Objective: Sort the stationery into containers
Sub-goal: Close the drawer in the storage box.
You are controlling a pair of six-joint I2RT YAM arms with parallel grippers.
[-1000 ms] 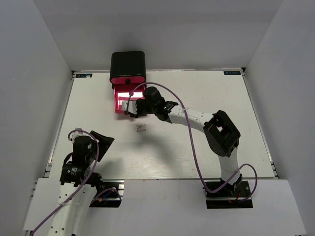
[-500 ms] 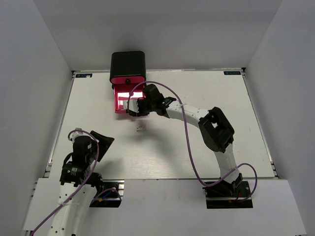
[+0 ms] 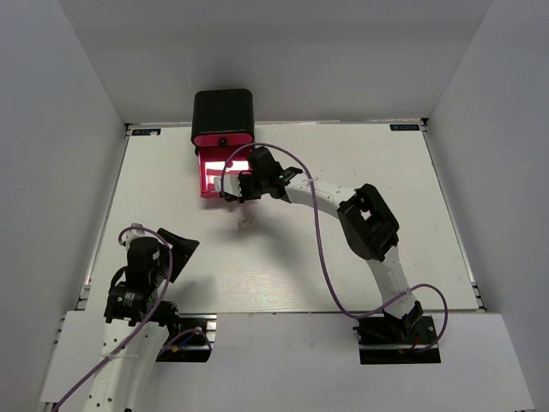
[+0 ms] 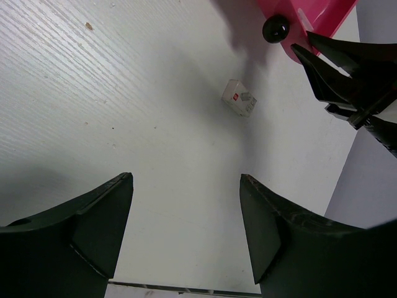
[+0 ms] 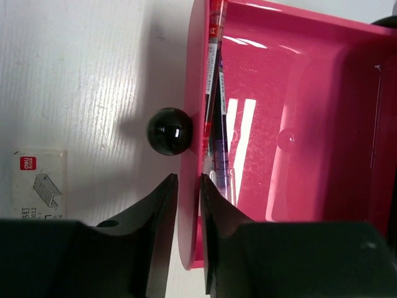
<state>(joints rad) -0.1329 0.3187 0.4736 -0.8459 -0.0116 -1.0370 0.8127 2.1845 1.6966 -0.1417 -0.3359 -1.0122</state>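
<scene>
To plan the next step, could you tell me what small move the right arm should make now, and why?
Probably ease the drawer shut: the right gripper pinches its front wall beside the knob, and a pen already lies inside.

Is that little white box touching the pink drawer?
Apart. The right wrist view shows bare table between the white box and the pink drawer.

drawer: open pink-red plastic drawer, glossy, smooth
knob: round black knob, shiny
counter: white counter, matt, fine-grained
</scene>
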